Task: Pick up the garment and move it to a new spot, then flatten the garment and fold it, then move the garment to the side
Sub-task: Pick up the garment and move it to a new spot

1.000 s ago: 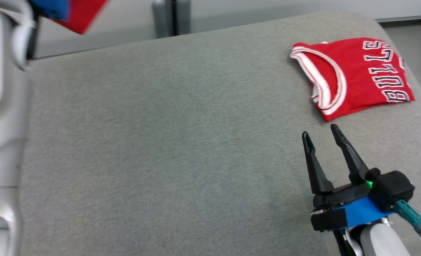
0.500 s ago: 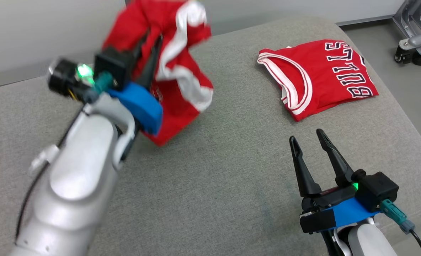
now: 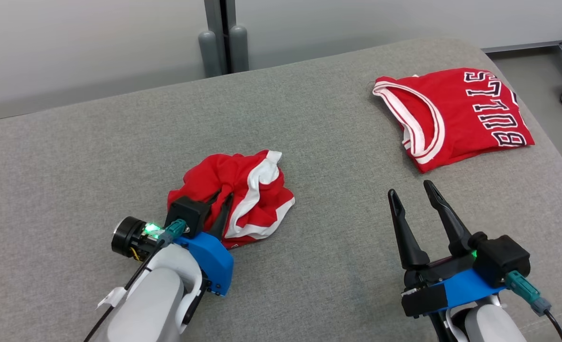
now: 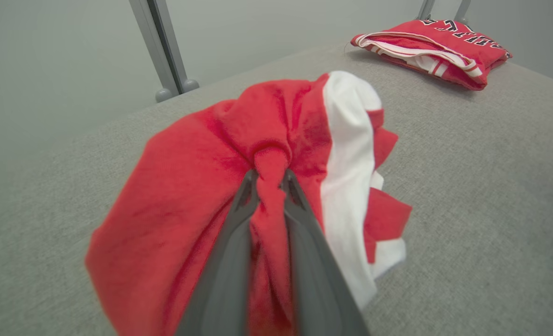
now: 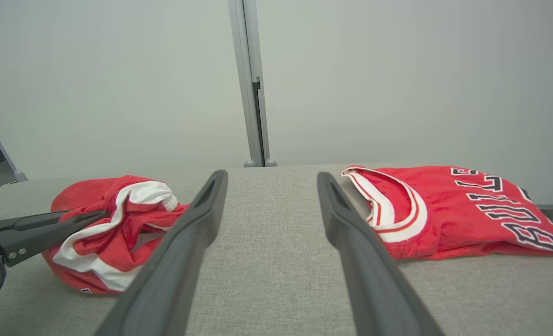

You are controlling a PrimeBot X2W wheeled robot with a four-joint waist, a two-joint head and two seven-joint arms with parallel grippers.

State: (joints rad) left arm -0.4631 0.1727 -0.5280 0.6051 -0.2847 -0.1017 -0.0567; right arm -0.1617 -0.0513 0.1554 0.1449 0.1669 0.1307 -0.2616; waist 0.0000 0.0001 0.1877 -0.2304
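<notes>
So the crumpled red garment (image 3: 214, 175) is bunched mid-bench (image 3: 309, 275), with one fold pinched by the left gripper (image 4: 269, 176). The right gripper (image 3: 410, 187) is spread wide, empty. Probably soft, light and floppy, so best grabbed at the white-trimmed edge.

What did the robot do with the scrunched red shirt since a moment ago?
The left gripper brought the crumpled red garment down from the air onto the grey cushion, and still pinches it. The open right gripper and the folded Bulls jersey stayed put.
</notes>
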